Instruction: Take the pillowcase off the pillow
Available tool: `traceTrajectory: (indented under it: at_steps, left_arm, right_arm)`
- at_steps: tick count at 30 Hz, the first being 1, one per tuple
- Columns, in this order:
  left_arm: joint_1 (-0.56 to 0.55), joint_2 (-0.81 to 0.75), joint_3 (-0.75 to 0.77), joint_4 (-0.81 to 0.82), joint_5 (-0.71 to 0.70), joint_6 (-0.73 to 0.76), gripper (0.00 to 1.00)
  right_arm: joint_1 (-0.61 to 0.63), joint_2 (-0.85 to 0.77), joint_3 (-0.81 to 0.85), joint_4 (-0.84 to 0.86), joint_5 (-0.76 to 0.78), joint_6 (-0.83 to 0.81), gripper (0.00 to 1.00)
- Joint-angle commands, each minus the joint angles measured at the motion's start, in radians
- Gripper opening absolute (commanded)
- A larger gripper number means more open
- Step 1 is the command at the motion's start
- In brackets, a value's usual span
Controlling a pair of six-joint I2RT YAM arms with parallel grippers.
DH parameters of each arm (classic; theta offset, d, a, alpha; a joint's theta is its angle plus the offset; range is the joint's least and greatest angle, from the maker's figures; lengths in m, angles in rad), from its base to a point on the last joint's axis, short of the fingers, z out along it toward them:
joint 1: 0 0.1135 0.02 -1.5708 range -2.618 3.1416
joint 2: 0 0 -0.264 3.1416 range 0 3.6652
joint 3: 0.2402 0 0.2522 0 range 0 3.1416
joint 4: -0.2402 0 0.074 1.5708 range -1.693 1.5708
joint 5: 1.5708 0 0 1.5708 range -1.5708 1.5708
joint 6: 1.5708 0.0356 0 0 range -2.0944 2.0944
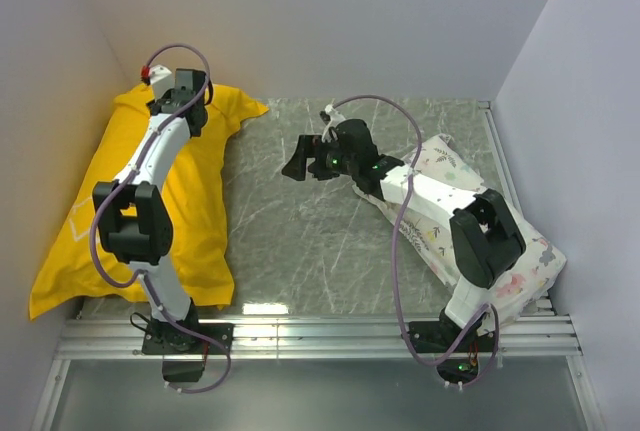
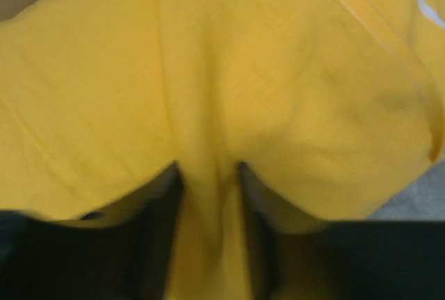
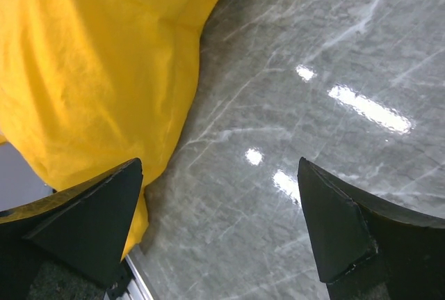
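Left tool (image 2: 208, 244) pinching blurred pillowcase (image 2: 278, 91) fold, pillow hidden inside, right tool (image 3: 219, 209) spread

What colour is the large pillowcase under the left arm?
Bright yellow fabric pillowcase, white line marks; best in the top external view.

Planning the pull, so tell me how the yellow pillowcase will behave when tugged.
Likely floppy: the yellow pillowcase puckers into a soft ridge between the fingers of the left gripper. Probably light and thin, judging by its creases. It may drag rather than slide free, since it looks plumply stuffed.
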Motion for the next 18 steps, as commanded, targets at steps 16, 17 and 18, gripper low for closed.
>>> traceTrajectory:
  at_steps: [16, 17, 18]
  left_arm:
    - [-0.093, -0.586, -0.351, 0.297, 0.828, 0.333, 0.0]
    - [-0.104, -0.608, -0.38, 0.294, 0.846, 0.334, 0.0]
    - [-0.11, -0.646, -0.391, 0.278, 0.859, 0.334, 0.0]
  right_arm:
    - [0.001, -0.121, 0.024, -0.114, 0.245, -0.137, 0.98]
    - [-0.004, -0.118, 0.033, -0.124, 0.248, -0.14, 0.98]
    - [-0.004, -0.115, 0.044, -0.129, 0.251, -0.143, 0.97]
